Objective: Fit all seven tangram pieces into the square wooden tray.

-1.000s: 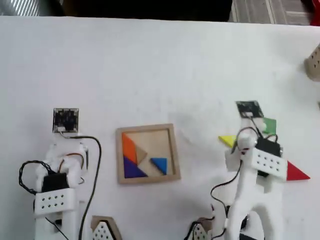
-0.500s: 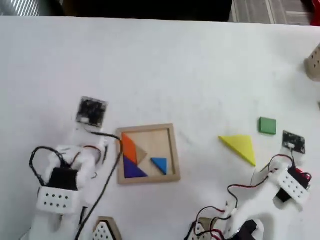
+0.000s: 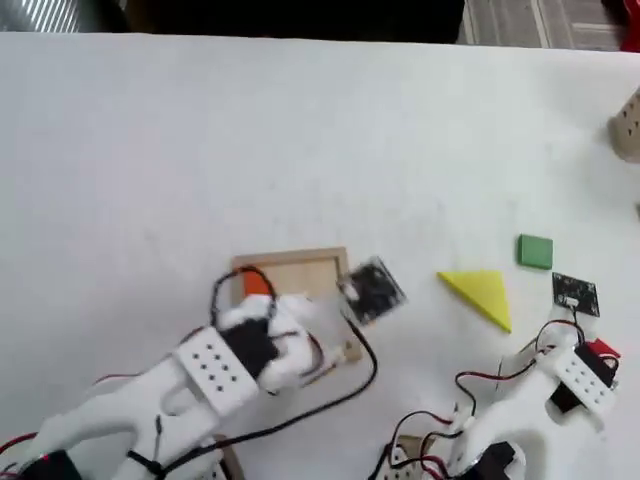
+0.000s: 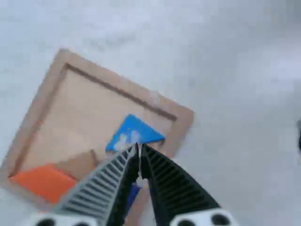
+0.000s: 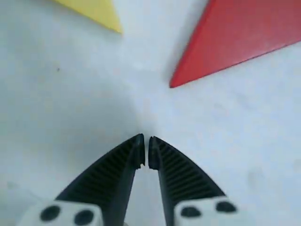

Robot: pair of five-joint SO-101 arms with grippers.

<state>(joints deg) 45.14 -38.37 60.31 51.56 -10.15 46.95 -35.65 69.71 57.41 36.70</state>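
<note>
L gripper [image 4: 139, 149]: jaws are seen pressed together w/ nothing between them, tips held above the blue triangle [image 4: 135, 133], which lies inside the square wooden tray [image 4: 183, 116] near one corner. An orange piece, a tan piece and a purple piece are also seated in the tray; the rest of the tray floor is left bare wood. In the high view the tray [image 3: 290, 260] is largely covered by the L arm [image 3: 215, 368], stretched across it from the near edge.

R gripper [image 5: 145, 145]: jaws closed to a hairline gap, nothing held, poised over bare table. A red triangle [image 5: 244, 33] and the tip of a yellow triangle [image 5: 96, 9] are seen just beyond it, apart from each other.

Outward: the yellow triangle [image 3: 481, 292] and a green square [image 3: 535, 251] lie loose, well to the side of the tray, near the R arm [image 3: 560, 385].

Surface: a plain white table [image 3: 300, 130]. Room: a dark strip [image 3: 290, 18] is seen past the far edge, and a perforated tan object [image 3: 626, 126] at the table's side.
</note>
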